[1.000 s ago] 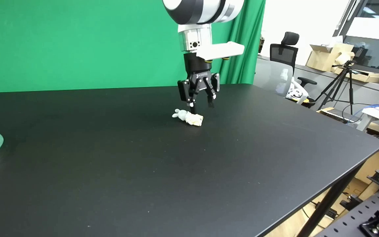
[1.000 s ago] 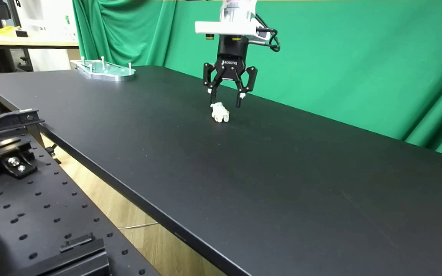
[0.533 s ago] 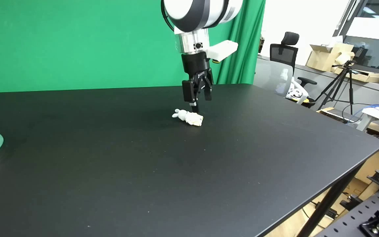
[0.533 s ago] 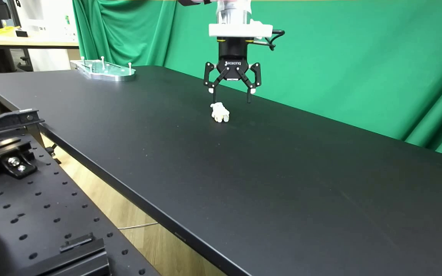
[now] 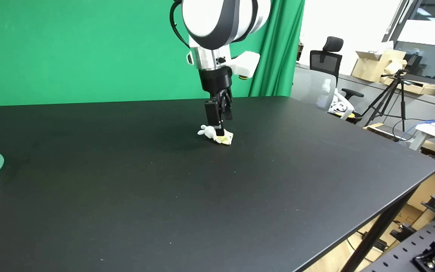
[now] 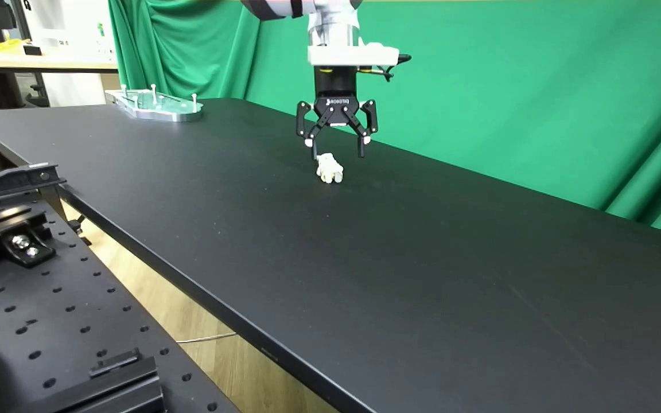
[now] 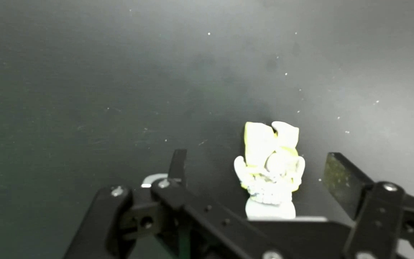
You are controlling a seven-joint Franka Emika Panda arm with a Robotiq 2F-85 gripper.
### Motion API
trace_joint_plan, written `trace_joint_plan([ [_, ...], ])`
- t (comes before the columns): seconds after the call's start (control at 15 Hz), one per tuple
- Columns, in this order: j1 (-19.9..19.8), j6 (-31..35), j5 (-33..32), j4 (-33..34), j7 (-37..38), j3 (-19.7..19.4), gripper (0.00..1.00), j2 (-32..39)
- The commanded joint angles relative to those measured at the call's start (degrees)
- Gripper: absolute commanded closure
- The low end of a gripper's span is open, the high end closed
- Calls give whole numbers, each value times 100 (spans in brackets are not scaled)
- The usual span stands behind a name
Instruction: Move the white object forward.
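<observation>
Closest to my wrist camera, here's the Robotiq gripper (image 6: 338,154), unclenched, its fingers (image 7: 339,178) well apart and pointing down. Just past them in the wrist view, the white rabbit figurine (image 7: 271,171), yellowish at the edges, lying flat and showing between the two, nearer the finger on that view's right, its head end partly hidden. In an exterior view, one fingertip (image 5: 220,131) crosses in front of its body, and whether they touch I can't tell. In both exterior views it's resting toward the far side of the black tabletop (image 6: 422,258). Farther off, a teal-topped plate (image 6: 164,116) with upright pegs sits at the tabletop's end, the green curtain (image 6: 193,51) behind. Way out: an office chair (image 5: 326,62), a tripod (image 5: 403,102), an opened cardboard box (image 5: 366,70) behind it.
</observation>
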Motion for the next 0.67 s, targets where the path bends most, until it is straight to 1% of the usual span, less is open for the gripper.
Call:
trace_joint_plan([
  [0.0,-18,28,-105,-95,2,26,33,-19],
  [0.07,-17,23,-95,-103,18,28,42,-9],
  [0.27,0,31,-97,-115,58,27,63,4],
  [0.4,14,-8,-81,-113,77,38,75,2],
  [0.47,17,-62,-53,-113,85,50,83,-10],
  [0.6,34,-183,7,-129,179,53,91,-60],
])
